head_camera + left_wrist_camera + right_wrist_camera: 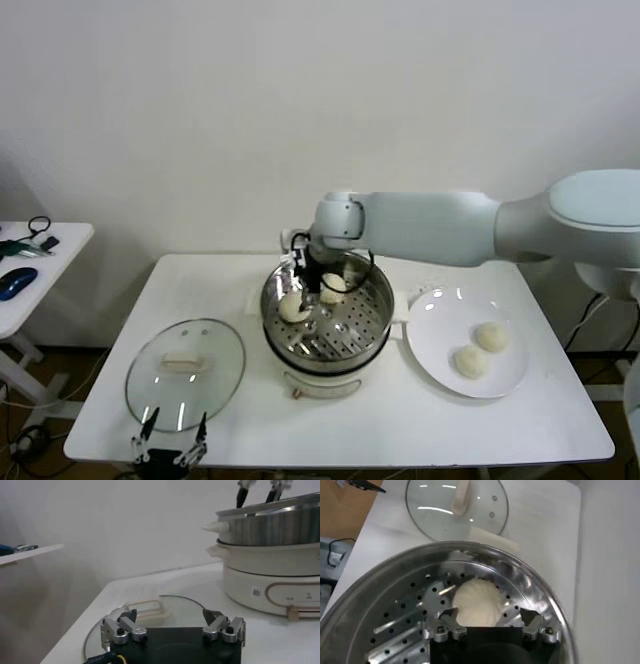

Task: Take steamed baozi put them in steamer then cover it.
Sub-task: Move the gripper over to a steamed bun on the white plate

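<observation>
The right gripper (pixel 312 283) is reached over the table (pixel 330 420) and lowered into the steamer (pixel 375 310), which is set near the middle of the tabletop on its white pot base (pixel 330 385). In the right wrist view the fingers (pixel 449 614) are spread wide on either side of a bun (pixel 476 601) that is resting on the perforated steel floor; the bun is seen between the tips and is not clamped by them. From the head view two buns are found inside the basket, one (pixel 293 307) toward the robot's left side just beside the gripper and a second (pixel 334 287) farther back, partly hidden behind the gripper. Two more buns (pixel 490 336) (pixel 470 361) are left on a white plate (pixel 430 345) placed on the table just to the right of the steamer. The glass lid (pixel 185 373) is laid flat on the table to the left of the steamer, apart from it, its whitish handle (pixel 186 362) facing up. The left gripper (pixel 171 440) is held low at the near edge of the table, just in front of the lid; in the left wrist view its fingers (pixel 127 617) are shown wide apart with nothing between them, the lid (pixel 165 612) lying just beyond them.
</observation>
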